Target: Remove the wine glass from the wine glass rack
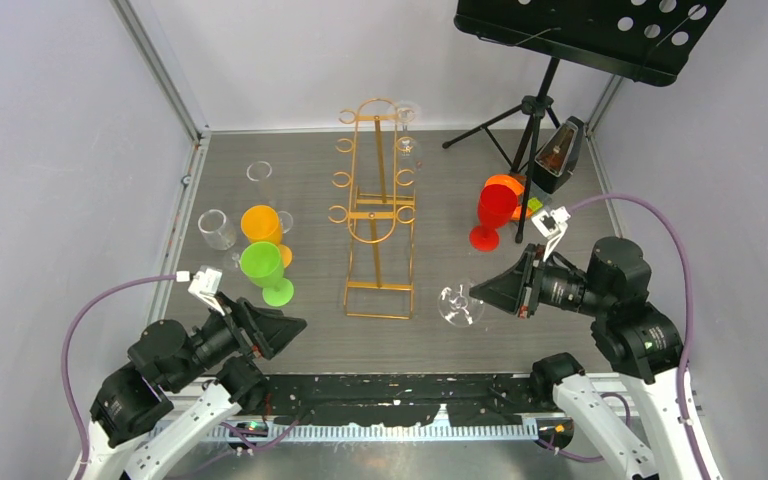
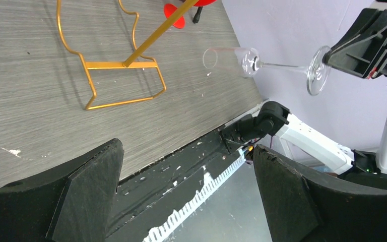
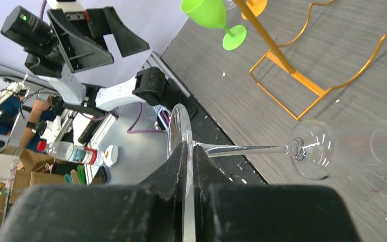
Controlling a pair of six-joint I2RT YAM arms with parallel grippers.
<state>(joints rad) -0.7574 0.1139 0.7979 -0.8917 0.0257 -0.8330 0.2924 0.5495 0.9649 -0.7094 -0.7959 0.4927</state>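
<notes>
We find the wine glass rack [image 1: 378, 215] in the middle, goblets [image 1: 263, 265] to its left, the wine glass [image 1: 457, 303] just right of its near corner.

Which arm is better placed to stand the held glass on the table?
Right. The right gripper is shut on the foot of the clear glass, holding it upside down over the table. The left gripper is open and empty near the table's edge.
</notes>
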